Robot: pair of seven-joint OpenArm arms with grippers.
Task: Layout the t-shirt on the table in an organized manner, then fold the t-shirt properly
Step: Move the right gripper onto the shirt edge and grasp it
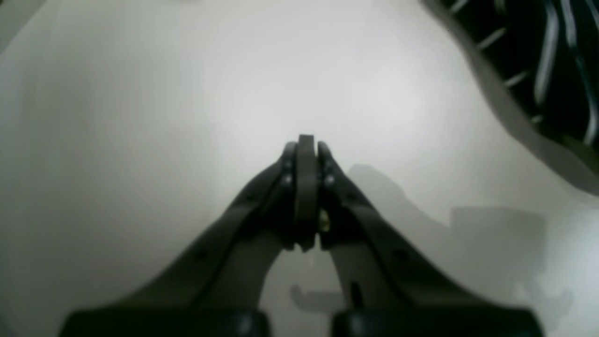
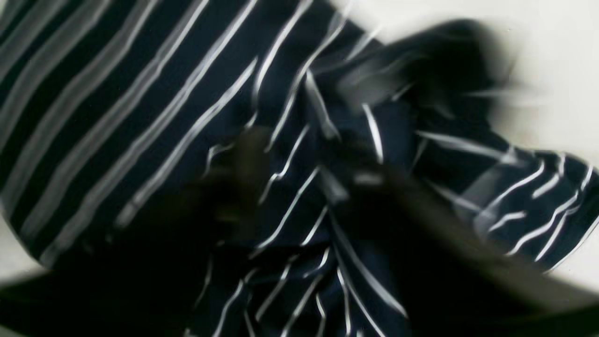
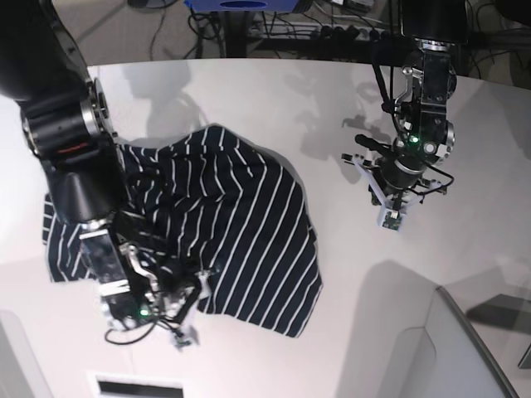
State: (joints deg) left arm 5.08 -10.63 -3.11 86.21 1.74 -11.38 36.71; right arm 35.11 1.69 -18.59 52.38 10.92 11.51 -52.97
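Note:
The t-shirt (image 3: 224, 215), dark navy with thin white stripes, lies spread but rumpled on the left half of the white table (image 3: 332, 108). My right gripper (image 3: 189, 313) is low over the shirt's near hem. In the blurred right wrist view its dark fingers (image 2: 245, 159) stand apart with bunched t-shirt (image 2: 140, 93) cloth between them, and the right gripper (image 2: 304, 173) is open. My left gripper (image 3: 390, 217) hangs over bare table to the shirt's right. It is shut and empty in the left wrist view, left gripper (image 1: 306, 140), with a t-shirt (image 1: 543, 47) edge at the upper right.
Cables and a blue object (image 3: 241, 5) lie beyond the table's curved far edge. A pale raised panel (image 3: 448, 348) stands at the near right corner. The right arm's bulky dark body (image 3: 62, 124) leans over the shirt's left part.

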